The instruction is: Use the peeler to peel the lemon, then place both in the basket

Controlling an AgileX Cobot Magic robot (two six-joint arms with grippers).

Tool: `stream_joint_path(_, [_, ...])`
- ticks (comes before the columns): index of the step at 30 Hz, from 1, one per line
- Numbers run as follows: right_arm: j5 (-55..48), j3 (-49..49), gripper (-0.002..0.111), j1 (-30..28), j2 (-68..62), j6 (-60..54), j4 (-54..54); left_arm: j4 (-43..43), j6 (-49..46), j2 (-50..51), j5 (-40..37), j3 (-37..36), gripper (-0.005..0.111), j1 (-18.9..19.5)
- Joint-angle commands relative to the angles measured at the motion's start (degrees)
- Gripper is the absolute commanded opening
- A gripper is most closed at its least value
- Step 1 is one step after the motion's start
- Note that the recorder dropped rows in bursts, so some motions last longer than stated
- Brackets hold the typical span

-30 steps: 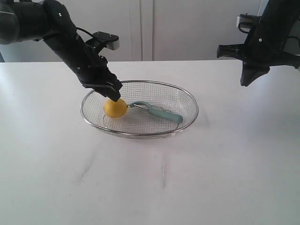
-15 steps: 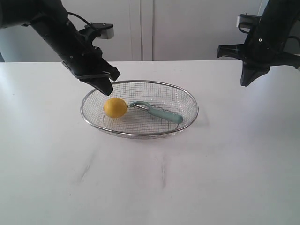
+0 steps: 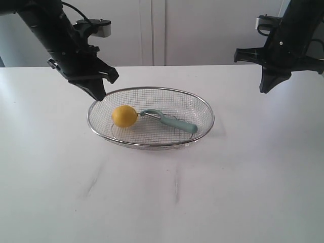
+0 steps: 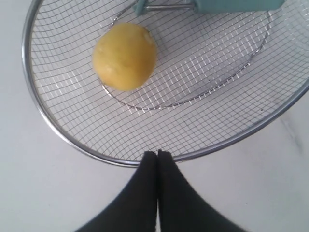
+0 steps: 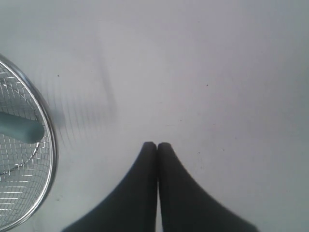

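A lemon (image 3: 124,116) and a peeler (image 3: 169,121) lie together in a wire basket (image 3: 190,104) at the middle of a white table (image 3: 202,192); the lemon rests on the mesh in the basket's left part, its skin bright yellow, while the peeler lies just to its right, metal head beside the fruit and teal handle running off to the right and a little nearer; whether head and lemon touch cannot be told. The left gripper (image 3: 98,95) hangs over the basket's far left rim, its tips pressed together and holding nothing; its wrist view shows the shut tips (image 4: 157,153) above the shiny rim, with the lemon (image 4: 124,56) beyond on the mesh (image 4: 207,111) and a strip of the peeler (image 4: 231,5) past it. The right gripper (image 3: 267,88) hangs high at the far right, well apart from the basket, tips likewise pressed together and empty; its wrist view shows them (image 5: 157,145) over bare table, with the basket's edge (image 5: 19,174) and the handle's end (image 5: 17,128) to one side.
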State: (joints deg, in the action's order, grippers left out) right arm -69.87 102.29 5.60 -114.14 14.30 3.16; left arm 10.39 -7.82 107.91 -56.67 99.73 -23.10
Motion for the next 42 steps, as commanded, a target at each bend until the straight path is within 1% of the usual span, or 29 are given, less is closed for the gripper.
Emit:
stream_joint_path(1, [-0.1, 0.5, 0.0, -0.4, 0.5, 0.1, -0.4, -0.6, 0.8, -1.7, -2.0, 0.3, 0.0, 0.1])
stream_joint_path(4, [-0.1, 0.5, 0.0, -0.4, 0.5, 0.1, -0.4, -0.6, 0.8, -1.8, -2.5, 0.3, 0.0, 0.6])
stream_joint_path(7, [-0.1, 0.5, 0.0, -0.4, 0.5, 0.1, -0.4, -0.3, 0.8, -1.8, -4.1, 0.3, 0.0, 2.3])
stream_joint_path(16, [-0.1, 0.5, 0.0, -0.4, 0.5, 0.1, -0.4, -0.2, 1.3, -2.3, -8.6, 0.3, 0.0, 9.6])
stream_joint_path(22, [-0.1, 0.5, 0.0, -0.4, 0.5, 0.1, -0.4, -0.6, 2.9, -4.0, -13.1, 0.3, 0.0, 15.3])
stream_joint_path(23, [-0.1, 0.5, 0.0, -0.4, 0.5, 0.1, -0.4, -0.6, 2.9, -4.6, -13.3, 0.2, 0.0, 16.5])
stream_joint_path(27, [-0.1, 0.5, 0.0, -0.4, 0.5, 0.1, -0.4, -0.6, 2.9, -6.7, -13.3, 0.2, 0.0, 19.1])
stream_joint_path(30, [-0.1, 0.5, 0.0, -0.4, 0.5, 0.1, -0.4, -0.7, 2.5, -8.1, -13.3, 0.2, 0.0, 19.9])
stream_joint_path(42, [-0.1, 0.5, 0.0, -0.4, 0.5, 0.1, -0.3, -0.8, 1.6, -12.3, -13.3, -0.5, 0.0, 19.9])
